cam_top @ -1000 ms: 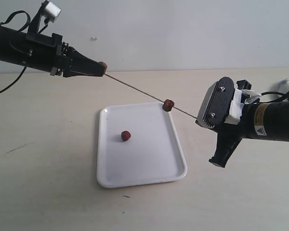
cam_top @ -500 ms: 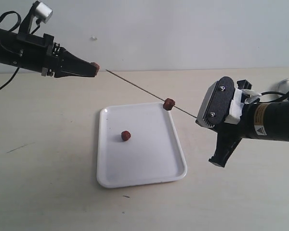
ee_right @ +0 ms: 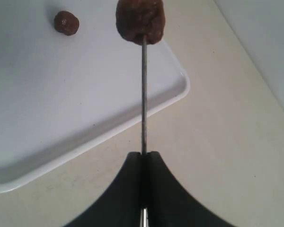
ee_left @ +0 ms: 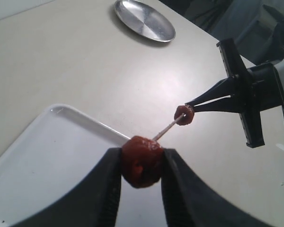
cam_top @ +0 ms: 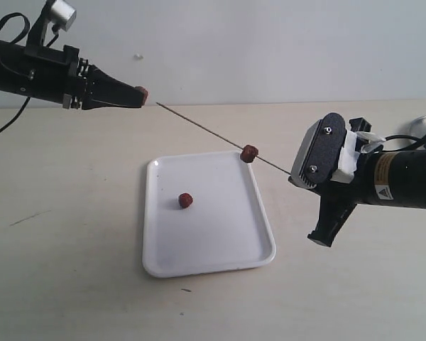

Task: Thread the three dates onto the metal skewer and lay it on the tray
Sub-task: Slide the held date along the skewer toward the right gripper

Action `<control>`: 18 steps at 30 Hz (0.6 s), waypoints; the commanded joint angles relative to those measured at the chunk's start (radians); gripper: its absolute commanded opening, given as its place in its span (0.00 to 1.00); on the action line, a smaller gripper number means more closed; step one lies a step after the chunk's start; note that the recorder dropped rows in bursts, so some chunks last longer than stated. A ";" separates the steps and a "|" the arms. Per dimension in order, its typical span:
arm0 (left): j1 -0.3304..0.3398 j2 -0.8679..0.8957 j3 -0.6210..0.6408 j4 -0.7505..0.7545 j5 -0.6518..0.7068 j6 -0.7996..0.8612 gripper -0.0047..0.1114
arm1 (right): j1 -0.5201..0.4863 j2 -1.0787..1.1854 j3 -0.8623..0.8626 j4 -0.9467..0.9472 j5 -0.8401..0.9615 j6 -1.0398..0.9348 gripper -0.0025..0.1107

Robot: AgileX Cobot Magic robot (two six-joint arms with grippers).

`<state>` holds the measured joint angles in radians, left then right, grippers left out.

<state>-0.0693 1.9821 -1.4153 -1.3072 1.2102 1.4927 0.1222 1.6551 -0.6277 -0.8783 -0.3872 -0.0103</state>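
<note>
Metal skewer (cam_top: 199,126) pinched in right gripper (ee_right: 143,155), threaded date (cam_top: 249,153) on it, left gripper (ee_left: 141,156) clamping second date (ee_left: 142,161), yellow label (cam_top: 382,181) unreadable

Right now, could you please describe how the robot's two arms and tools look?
The left arm and right arm are black. The left tool has slim, tapering black fingers, with a silver camera and black cables behind. The right tool shows a grey screwed plate, white bracket and yellow warning label.
</note>
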 commanded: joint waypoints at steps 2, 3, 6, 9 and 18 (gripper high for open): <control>-0.010 -0.004 -0.006 -0.017 0.011 -0.004 0.29 | 0.000 -0.002 0.000 0.005 -0.009 0.005 0.02; -0.020 -0.004 -0.006 -0.015 0.011 -0.004 0.29 | 0.000 -0.002 0.000 0.000 -0.009 0.005 0.02; -0.041 -0.004 -0.006 -0.013 0.000 -0.004 0.29 | 0.000 -0.002 0.000 -0.040 -0.015 0.028 0.02; -0.052 -0.004 -0.006 -0.013 -0.005 -0.004 0.29 | 0.000 -0.002 0.000 -0.043 -0.027 0.037 0.02; -0.054 -0.004 -0.006 0.055 0.008 -0.009 0.29 | 0.000 -0.002 0.000 -0.023 -0.012 0.039 0.02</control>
<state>-0.1158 1.9821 -1.4153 -1.2796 1.2063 1.4905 0.1222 1.6551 -0.6277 -0.9167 -0.3854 0.0191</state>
